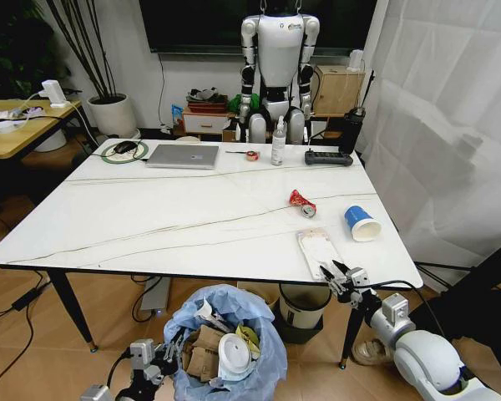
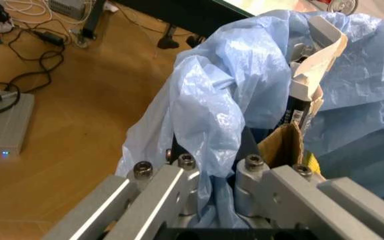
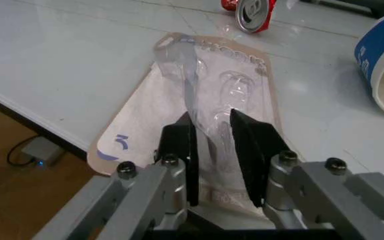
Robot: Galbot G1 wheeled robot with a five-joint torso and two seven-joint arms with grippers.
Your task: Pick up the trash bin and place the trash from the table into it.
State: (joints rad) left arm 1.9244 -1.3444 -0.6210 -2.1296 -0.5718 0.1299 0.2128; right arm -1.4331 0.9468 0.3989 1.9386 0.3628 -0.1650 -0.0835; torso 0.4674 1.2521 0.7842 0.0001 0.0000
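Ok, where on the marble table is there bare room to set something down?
The white marble-look table is bare across its left and middle, below the grey laptop. The right side is crowded: crushed red can, blue-white cup, white packet between the right end effector's still-open fingers.

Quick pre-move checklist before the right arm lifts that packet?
1. Right tool closed on white packet: not yet, fingers still closing on its clear film.
2. Packet free of crushed red can and blue-white cup: ok, apart.
3. Left tool gripping trash bin bag: ok.
4. Bin under the table edge, near the packet: ok.
5. Room left in the bin: cannot tell, cardboard reaches the rim.
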